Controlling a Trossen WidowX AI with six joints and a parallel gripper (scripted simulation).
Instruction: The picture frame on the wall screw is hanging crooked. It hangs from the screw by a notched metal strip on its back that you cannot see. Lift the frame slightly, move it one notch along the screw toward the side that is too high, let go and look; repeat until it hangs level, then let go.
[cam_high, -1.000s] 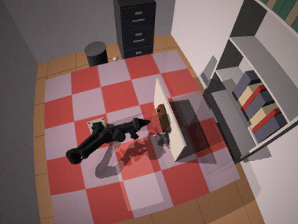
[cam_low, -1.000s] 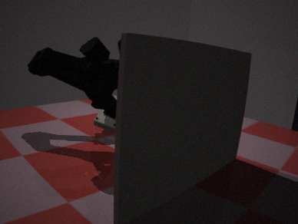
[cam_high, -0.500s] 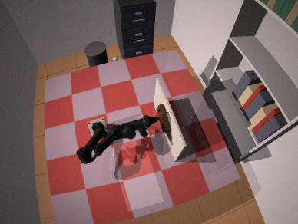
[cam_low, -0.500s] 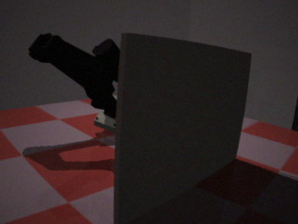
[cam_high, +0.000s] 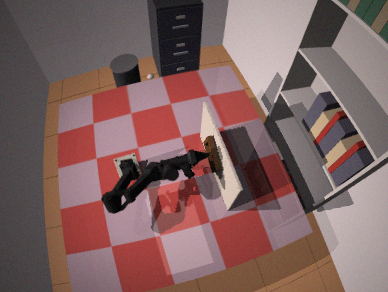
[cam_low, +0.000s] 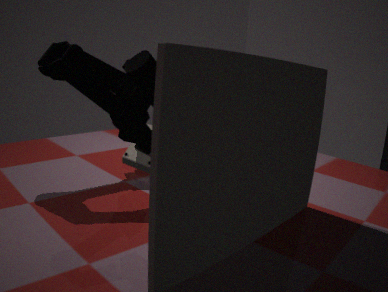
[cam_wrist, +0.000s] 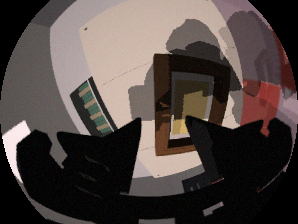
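Observation:
The picture frame (cam_high: 215, 162) (cam_wrist: 162, 80) has a brown wooden border around a grey mount and a yellowish picture. It hangs on the front of the cream wall panel (cam_high: 231, 192) (cam_low: 225, 150) (cam_wrist: 117, 55). In the wrist view it appears turned relative to the panel's edges, but the camera is tilted too, so I cannot tell which side is high. The screw and the notched strip are hidden. My gripper (cam_high: 207, 155) (cam_wrist: 164, 120) is open, close in front of the frame. In the wrist view one long side of the border shows between the fingertips; I see no contact.
A bookshelf (cam_high: 330, 60) with books (cam_high: 345, 145) stands behind the panel. A dark drawer cabinet (cam_high: 177, 37) and a bin (cam_high: 125, 70) stand at the far wall. The arm's shadow falls across the panel and the frame.

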